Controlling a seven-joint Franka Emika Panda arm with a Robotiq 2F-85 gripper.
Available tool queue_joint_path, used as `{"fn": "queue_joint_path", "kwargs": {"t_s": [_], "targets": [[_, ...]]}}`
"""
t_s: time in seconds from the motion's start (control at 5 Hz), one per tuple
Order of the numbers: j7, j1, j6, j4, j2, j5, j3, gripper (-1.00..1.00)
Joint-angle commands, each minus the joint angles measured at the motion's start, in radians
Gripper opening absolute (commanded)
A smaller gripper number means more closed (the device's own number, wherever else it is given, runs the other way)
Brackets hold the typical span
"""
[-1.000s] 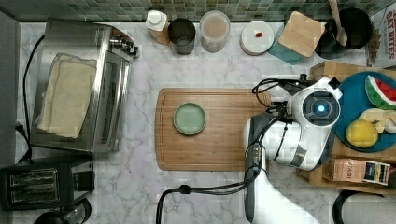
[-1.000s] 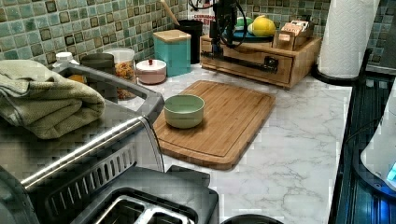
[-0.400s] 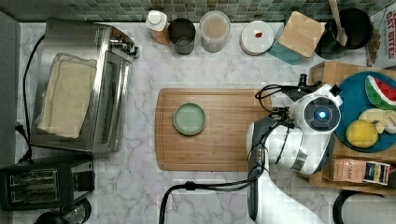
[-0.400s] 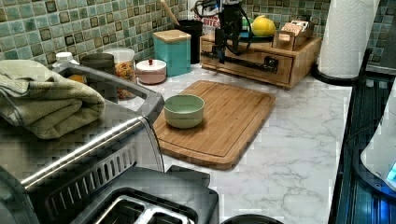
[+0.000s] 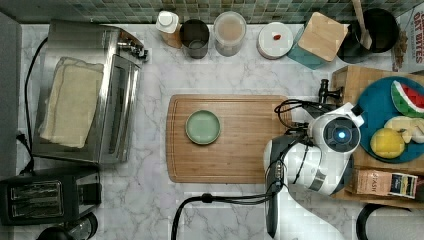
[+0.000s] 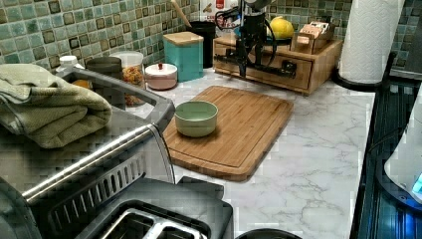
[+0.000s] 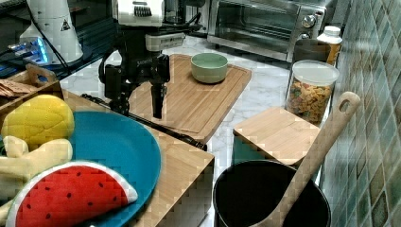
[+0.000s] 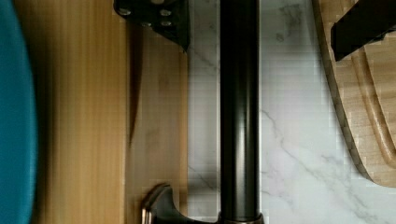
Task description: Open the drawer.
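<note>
Straddling drawer handle centre frame of wrist view, end effector spread, nothing clenched yet; fingers either side so closing traps bar for pull. Drawer shut, upper middle of left view, beside cutting board on table

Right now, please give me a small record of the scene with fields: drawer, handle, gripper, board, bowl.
drawer: closed, front flush with its wooden box
handle: long black bar across the drawer front
gripper: open, one finger on each side of the handle, not clamped
board: bamboo cutting board on the marble counter, beside the drawer
bowl: green bowl on the board
</note>
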Motion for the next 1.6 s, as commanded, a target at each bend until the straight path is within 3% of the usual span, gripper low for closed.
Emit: {"fn": "queue_joint_path", "kwargs": {"t_s": [0.2, 0.4, 0.8, 1.0, 1.6], "targets": [[0.048, -0.012, 0.084, -0.013, 0.074, 0.094, 0.015, 1.00], [0.082, 0.027, -0.003, -0.004, 0.056, 0.111, 0.020, 1.00], [0.239, 0.123, 0.000, -0.071, -0.009, 0.108, 0.051, 1.00], [0.231, 0.156, -0.012, -0.030, 0.028, 0.125, 0.103, 1.00], [0.462, 0.323, -0.061, -0.026, 0.011, 0.183, 0.134, 1.00]]}}
